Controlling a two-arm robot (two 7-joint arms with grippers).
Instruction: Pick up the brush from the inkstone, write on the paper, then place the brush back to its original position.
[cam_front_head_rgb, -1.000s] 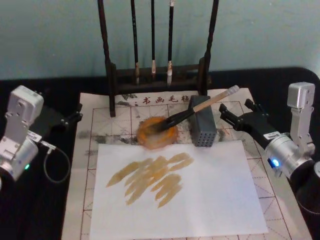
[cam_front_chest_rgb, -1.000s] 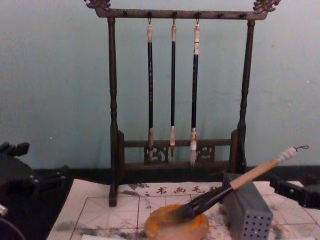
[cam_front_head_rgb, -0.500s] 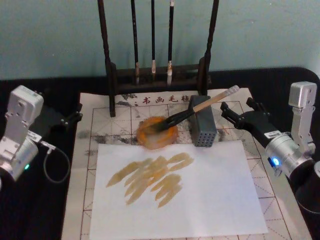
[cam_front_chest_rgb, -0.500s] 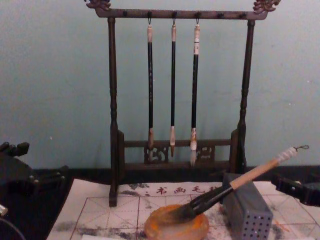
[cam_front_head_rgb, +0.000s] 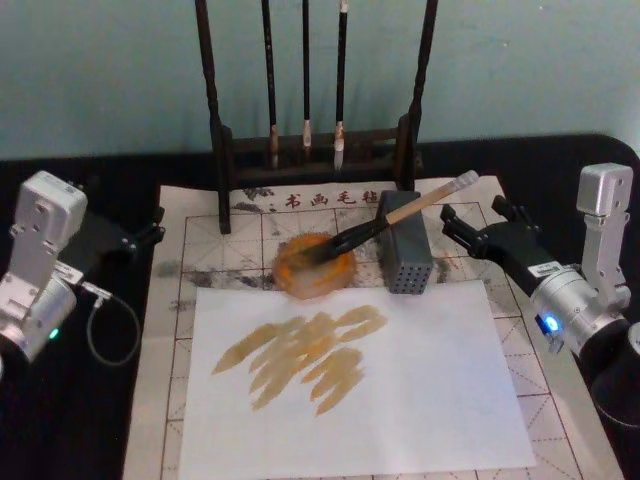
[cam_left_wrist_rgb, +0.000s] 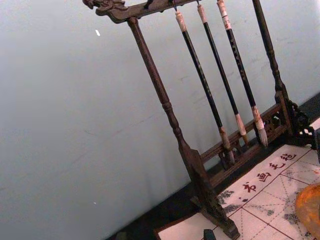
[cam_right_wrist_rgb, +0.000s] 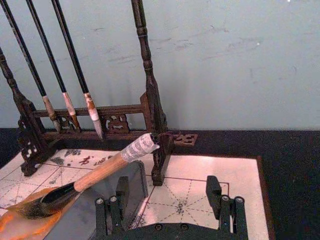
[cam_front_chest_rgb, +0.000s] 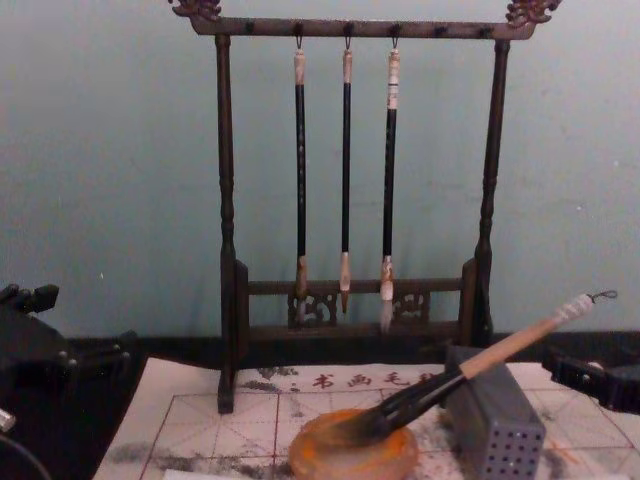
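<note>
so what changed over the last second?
The right gripper drew back slightly toward the robot's right, away from the brush; its fingers stay open and hold nothing. The brush still leans on the grey block with its bristles in the inkstone. The left gripper stays parked at the mat's left edge, and the paper is unmoved.
</note>
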